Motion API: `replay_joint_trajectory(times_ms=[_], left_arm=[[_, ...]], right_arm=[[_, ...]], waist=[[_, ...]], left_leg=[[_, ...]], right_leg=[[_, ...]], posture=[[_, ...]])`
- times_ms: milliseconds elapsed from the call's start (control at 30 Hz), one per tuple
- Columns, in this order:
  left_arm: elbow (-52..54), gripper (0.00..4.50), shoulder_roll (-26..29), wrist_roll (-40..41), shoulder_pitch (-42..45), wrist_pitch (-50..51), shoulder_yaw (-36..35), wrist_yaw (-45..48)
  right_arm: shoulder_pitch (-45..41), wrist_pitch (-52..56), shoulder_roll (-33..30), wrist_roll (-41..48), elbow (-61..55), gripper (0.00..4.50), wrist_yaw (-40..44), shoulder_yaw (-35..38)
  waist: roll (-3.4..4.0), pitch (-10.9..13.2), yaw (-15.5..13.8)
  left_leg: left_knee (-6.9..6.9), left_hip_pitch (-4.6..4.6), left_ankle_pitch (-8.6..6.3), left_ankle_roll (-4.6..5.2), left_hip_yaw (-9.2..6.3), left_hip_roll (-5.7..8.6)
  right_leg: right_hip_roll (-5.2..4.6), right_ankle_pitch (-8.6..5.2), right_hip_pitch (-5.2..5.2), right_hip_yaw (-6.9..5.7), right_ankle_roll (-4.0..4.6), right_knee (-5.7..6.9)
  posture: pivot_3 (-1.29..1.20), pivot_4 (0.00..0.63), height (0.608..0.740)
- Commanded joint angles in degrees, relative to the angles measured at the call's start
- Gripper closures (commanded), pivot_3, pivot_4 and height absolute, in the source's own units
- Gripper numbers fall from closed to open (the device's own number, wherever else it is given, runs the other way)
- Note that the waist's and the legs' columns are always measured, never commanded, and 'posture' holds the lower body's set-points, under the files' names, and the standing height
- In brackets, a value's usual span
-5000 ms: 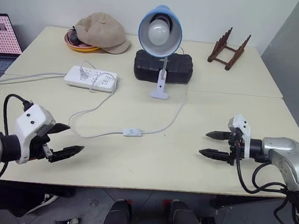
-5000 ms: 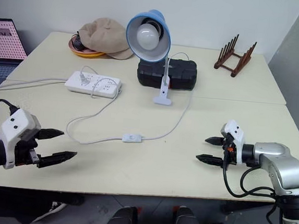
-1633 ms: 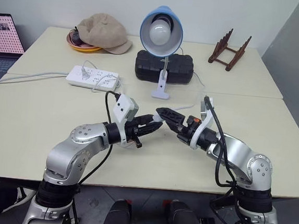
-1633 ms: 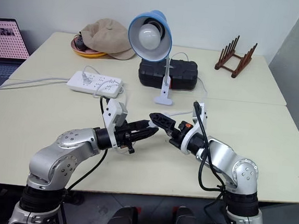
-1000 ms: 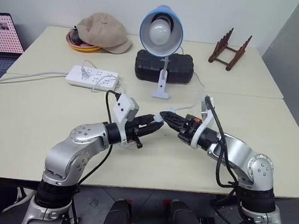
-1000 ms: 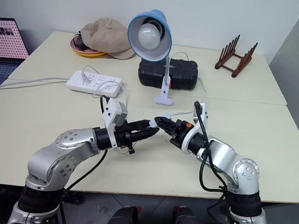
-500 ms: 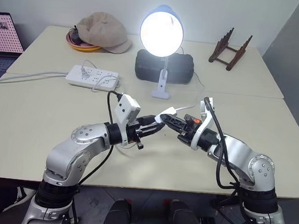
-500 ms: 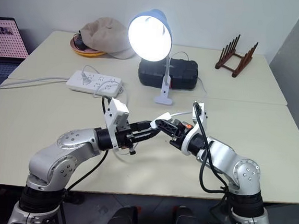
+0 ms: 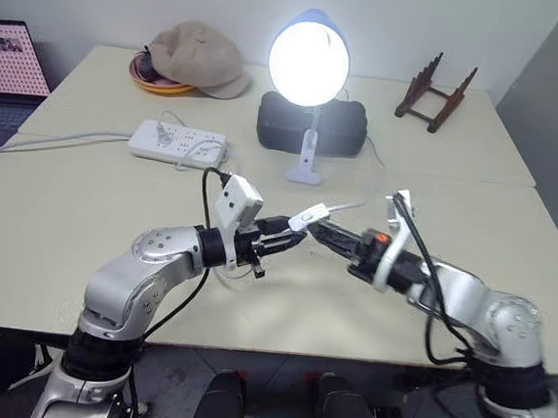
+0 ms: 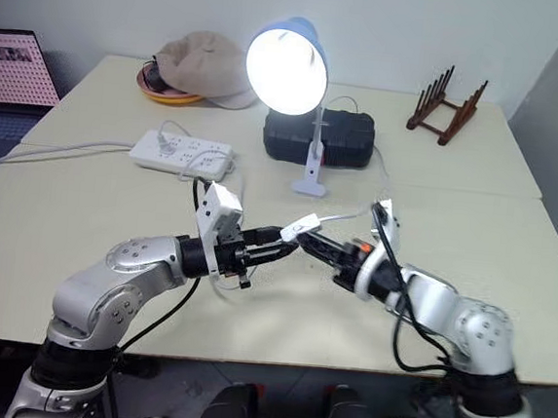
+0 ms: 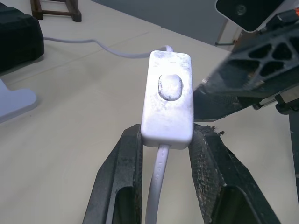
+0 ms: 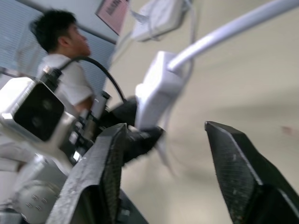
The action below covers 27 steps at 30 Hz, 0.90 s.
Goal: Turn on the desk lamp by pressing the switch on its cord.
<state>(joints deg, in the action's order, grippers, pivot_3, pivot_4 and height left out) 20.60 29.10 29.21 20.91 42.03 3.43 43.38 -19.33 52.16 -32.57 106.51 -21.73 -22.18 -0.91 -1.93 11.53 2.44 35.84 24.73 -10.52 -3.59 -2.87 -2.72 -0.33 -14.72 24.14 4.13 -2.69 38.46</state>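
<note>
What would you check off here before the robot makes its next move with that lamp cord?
1. Desk lamp lit: ok, the bulb glows.
2. Switch secure: ok, the left gripper has its jaws shut on its lower end, lifted off the table.
3. Right gripper clear of the switch: not yet, jaws opening, the switch still at its fingertips.
4. Cord free of snags: cannot tell, part of it runs behind the arms.
5. Power strip plugged: ok, a plug sits in it.
</note>
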Motion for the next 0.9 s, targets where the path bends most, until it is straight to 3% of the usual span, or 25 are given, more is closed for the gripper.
replay_joint_trajectory(times_ms=[33, 100, 133, 200, 333, 400, 567, 633, 700, 900], left_arm=[[-2.8, 3.43, 1.2, -1.4, 2.3, -3.1, 1.6, 3.0], [-6.7, 3.43, 2.1, -2.8, 3.8, -5.3, 2.7, 5.4], [-10.5, 3.43, 2.4, -4.7, 5.5, -7.1, 4.5, 7.3], [-17.0, 3.43, 2.9, -8.2, 8.6, -10.7, 8.1, 11.0], [-25.1, 3.43, 2.2, -12.1, 12.5, -15.5, 12.4, 15.6], [-32.2, 3.43, 0.3, -16.2, 15.0, -21.3, 15.4, 16.9], [-40.1, 3.43, -2.1, -19.3, 18.3, -27.5, 16.5, 20.0], [-40.3, 2.73, -2.1, -19.2, 18.4, -27.8, 15.7, 20.7], [-39.5, 2.46, -1.4, -18.9, 18.1, -27.6, 15.1, 22.0], [-20.7, 1.26, 13.9, -9.4, 11.3, -14.3, 1.5, 24.9]], right_arm=[[0.4, 2.3, -6.1, -1.9, -3.4, 0.64, 7.6, 3.9], [0.3, 3.9, -10.8, -7.9, -5.1, 0.22, 13.4, 4.9], [1.0, 2.2, -16.9, -19.0, -8.9, 0.07, 20.4, 3.8], [1.9, -2.3, -21.7, -32.4, -13.5, 0.07, 28.7, 2.9], [4.8, -12.1, -25.3, -50.2, -17.6, 0.07, 43.3, -3.5], [5.6, -16.3, -23.2, -56.8, -15.6, 0.07, 47.0, -6.5], [6.4, -20.6, -20.5, -65.1, -12.7, 0.07, 54.9, -9.0], [6.6, -20.7, -19.3, -66.3, -12.2, 0.0, 55.7, -8.3], [6.7, -20.1, -18.4, -66.9, -11.7, 0.0, 56.5, -7.6], [5.3, -16.6, -18.7, -64.2, -9.2, 0.0, 62.5, -3.7]], waist=[[0.0, 0.0, 0.0], [0.0, 0.0, 0.1], [0.0, 0.0, 0.1], [0.33, 0.2, -0.5], [0.28, 0.1, -0.6], [0.27, 0.1, -0.6], [0.27, 0.1, -0.7], [0.27, 0.1, -0.7], [0.27, 0.1, -0.6], [0.24, 0.2, 0.4]], left_leg=[[0.0, 0.0, 0.0, 0.0, -0.01, -0.01], [-0.01, -0.01, 0.0, 0.01, -0.01, -0.02], [-0.03, -0.01, 0.0, 0.01, -0.03, -0.05], [-0.03, 0.0, 0.0, 0.01, -0.03, -0.02], [-0.11, 0.04, 0.0, 0.01, -0.07, -0.04], [-0.12, 0.13, -0.03, -0.01, 0.03, 0.0], [-0.12, 0.22, -0.04, -0.01, 0.02, 0.05], [-0.12, 0.21, -0.04, 0.0, 0.01, 0.04], [-0.11, 0.19, -0.04, 0.0, -0.01, 0.02], [-0.12, 0.13, -0.04, 0.0, -0.02, -0.06]], right_leg=[[0.0, 0.0, 0.0, -0.01, 0.0, -0.01], [0.03, 0.0, 0.01, -0.01, 0.0, 0.0], [0.06, 0.0, 0.02, -0.02, 0.0, 0.0], [0.04, 0.0, 0.03, -0.04, 0.01, 0.01], [0.05, 0.02, -0.03, -0.12, -0.02, -0.47], [-0.01, 0.05, -0.05, -0.04, -0.08, -0.55], [-0.02, 0.21, -0.03, -0.06, -0.4, -0.6], [-0.02, 0.22, -0.04, -0.06, -0.4, -0.57], [0.0, 0.21, -0.03, -0.07, -0.39, -0.51], [0.04, 0.21, 0.0, -0.06, -0.38, -0.38]], posture=[[0.0, 0.15, 0.74], [0.0, 0.15, 0.74], [0.0, 0.15, 0.74], [0.0, 0.15, 0.74], [0.0, 0.15, 0.74], [0.0, 0.15, 0.74], [0.0, 0.15, 0.74], [0.0, 0.15, 0.74], [0.0, 0.15, 0.74], [0.0, 0.15, 0.74]])
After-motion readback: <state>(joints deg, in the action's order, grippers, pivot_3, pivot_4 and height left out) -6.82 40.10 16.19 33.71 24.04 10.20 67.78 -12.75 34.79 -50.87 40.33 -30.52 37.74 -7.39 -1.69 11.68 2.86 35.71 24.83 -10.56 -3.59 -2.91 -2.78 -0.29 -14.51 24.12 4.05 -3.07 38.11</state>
